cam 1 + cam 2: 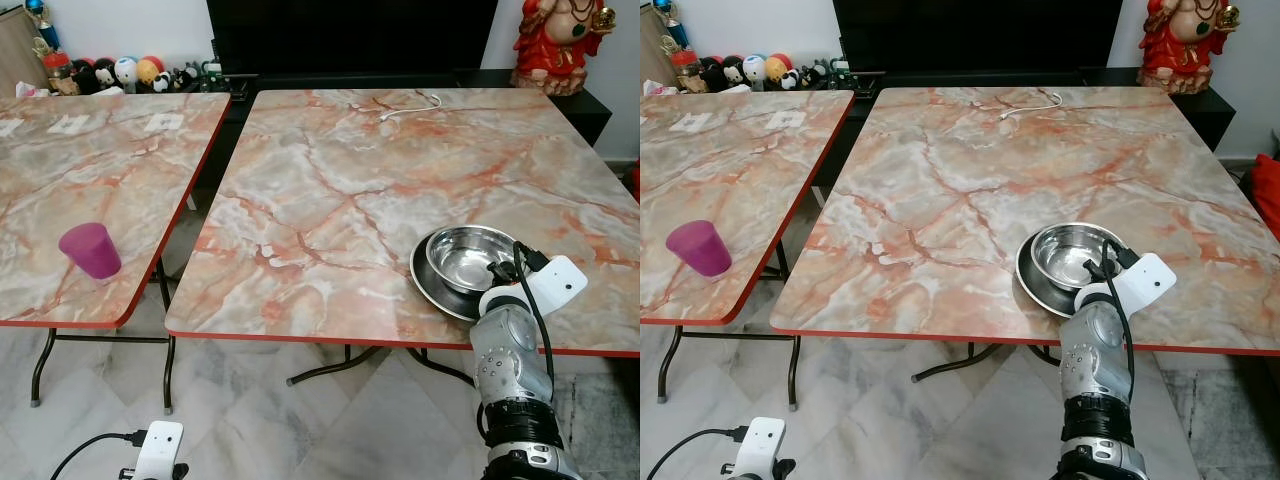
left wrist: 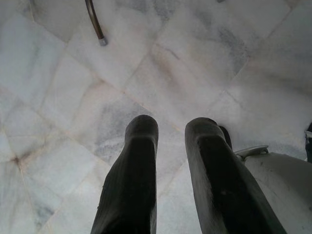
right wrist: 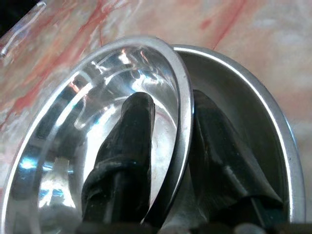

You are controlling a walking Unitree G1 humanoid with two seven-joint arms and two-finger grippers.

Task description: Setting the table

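A shiny steel bowl (image 1: 468,256) rests in a shallow steel plate (image 1: 430,287) near the front right edge of the big marble table (image 1: 340,200). My right gripper (image 1: 505,268) reaches over that edge and is open around the bowl's rim. In the right wrist view one finger (image 3: 129,141) lies inside the bowl (image 3: 87,97) and the other sits outside it, over the plate (image 3: 258,102). A purple cup (image 1: 90,250) stands on the second marble table to the left. My left gripper (image 2: 170,127) hangs low over the tiled floor, its fingers apart and holding nothing.
A white cable (image 1: 410,108) lies at the far edge of the big table. A narrow gap separates the two tables. A red statue (image 1: 560,40) stands at back right and small toys (image 1: 120,72) at back left. Folding table legs (image 1: 40,370) stand on the floor.
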